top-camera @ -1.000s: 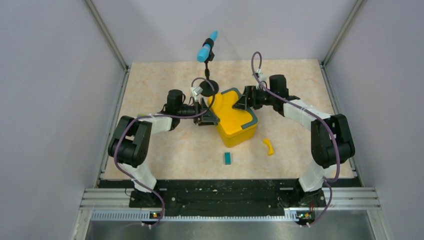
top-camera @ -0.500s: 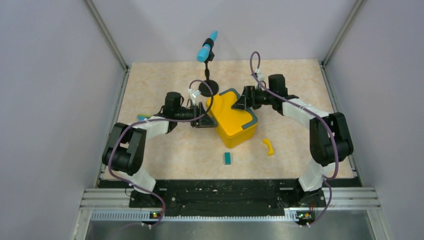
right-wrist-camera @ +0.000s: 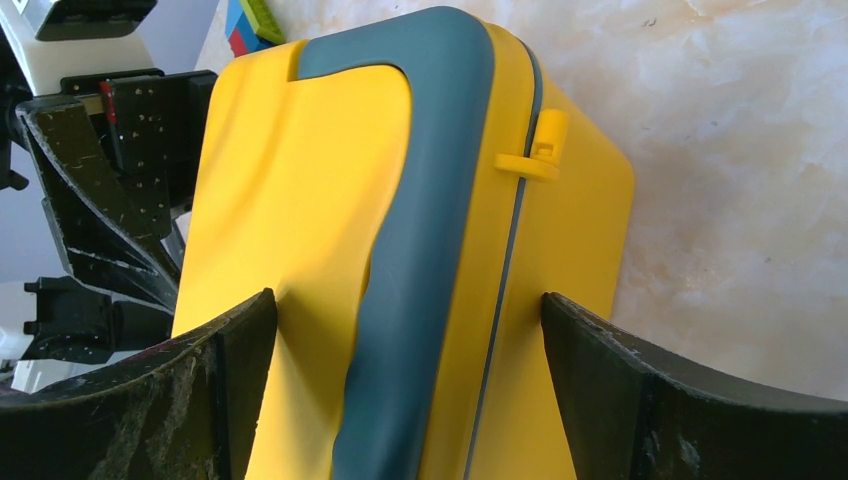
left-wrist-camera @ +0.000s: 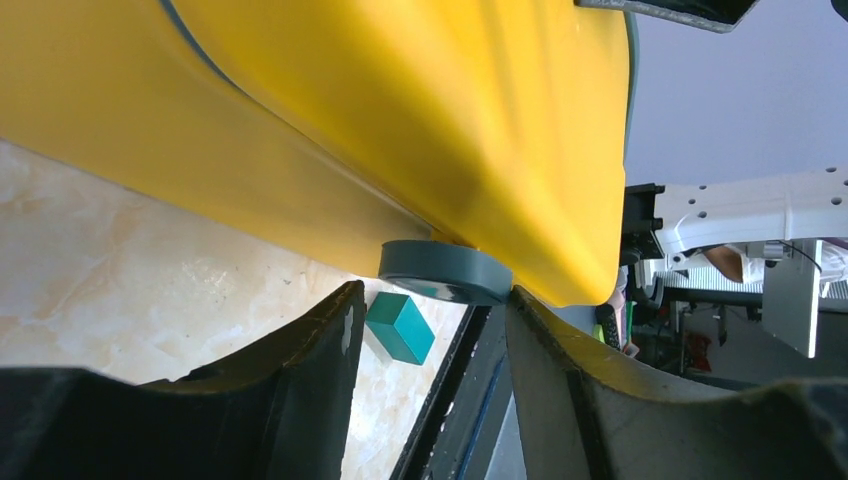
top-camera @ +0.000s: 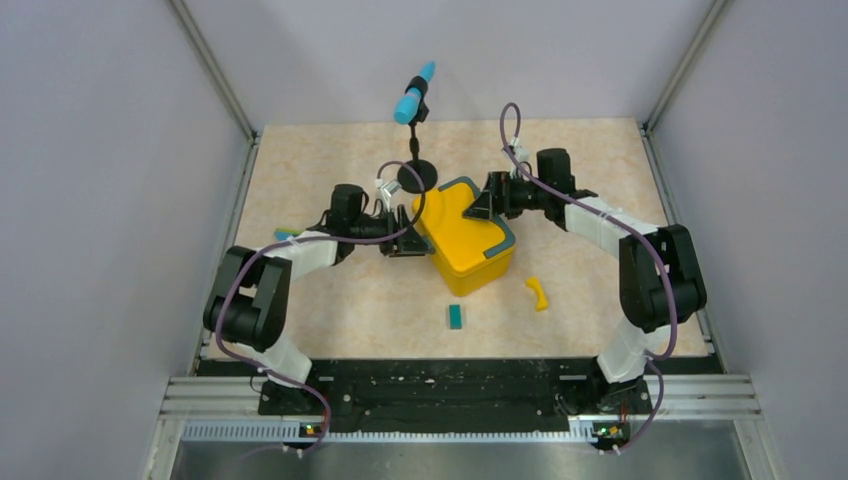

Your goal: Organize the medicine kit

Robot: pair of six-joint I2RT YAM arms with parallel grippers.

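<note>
**Left gripper [top-camera: 405, 240] backs away from medicine kit [top-camera: 465, 240]**

Drawn a little toward its own side over the past second, the left gripper now sits just off the kit's left flank. Its elbow has swung outward enough to uncover a small multicoloured piece [top-camera: 288, 233] near the table's left edge. Its fingers [left-wrist-camera: 300, 380] are parted and grip nothing. A round teal-grey piece [left-wrist-camera: 445, 272] on the kit's left side shows between the tips (whether they touch it cannot be told). The right gripper [top-camera: 487, 205], unmoved, is at the kit's far-right corner. Its own fingers [right-wrist-camera: 640, 400] are spread wide to either side of the dark handle [right-wrist-camera: 420, 200], and it is not clear whether they press the box. The kit lies mid-table between the two grippers with its lid closed and a yellow latch [right-wrist-camera: 535, 152] on its side seam. Nearer the arm bases lie a small teal block [top-camera: 455, 316] and, to its right, a yellow curved piece [top-camera: 538, 293], both apart from the kit. Behind the kit a blue-tipped rod [top-camera: 413, 95] stands on a round black base [top-camera: 417, 178] on the marbled table [top-camera: 330, 310].
</note>
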